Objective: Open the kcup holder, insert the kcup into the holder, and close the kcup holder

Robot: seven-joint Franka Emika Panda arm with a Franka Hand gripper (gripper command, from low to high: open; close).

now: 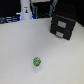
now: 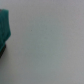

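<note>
Although the task has three steps, nothing in these pictures suggests that any of them is done. In the exterior view the kcup holder (image 1: 63, 25) stands on the pale desk (image 1: 20, 47) toward the exterior view's right, far side, and it appears closed: its black front with two rectangular recesses looks flush, with no tray pulled out, as far as the blur allows. The kcup (image 1: 36, 62), a small bright-green pod, lies alone on the desk near the middle foreground, well apart from the holder. A white upright piece of the robot (image 1: 25, 10) shows at the far edge, and the claw's two teal fingers can be made out there, spread apart.

The wrist view shows mostly bare pale desk surface, with a blurred teal shape (image 2: 4, 27) at one edge of the picture; it is one of the claw's fingers, and the pod does not appear. The exterior view tells me that the claw is spread.

My judgement: the work is at its start. Still to do are pulling the drawer open, picking up the green pod, seating it in a slot, and pushing the drawer shut.
</note>
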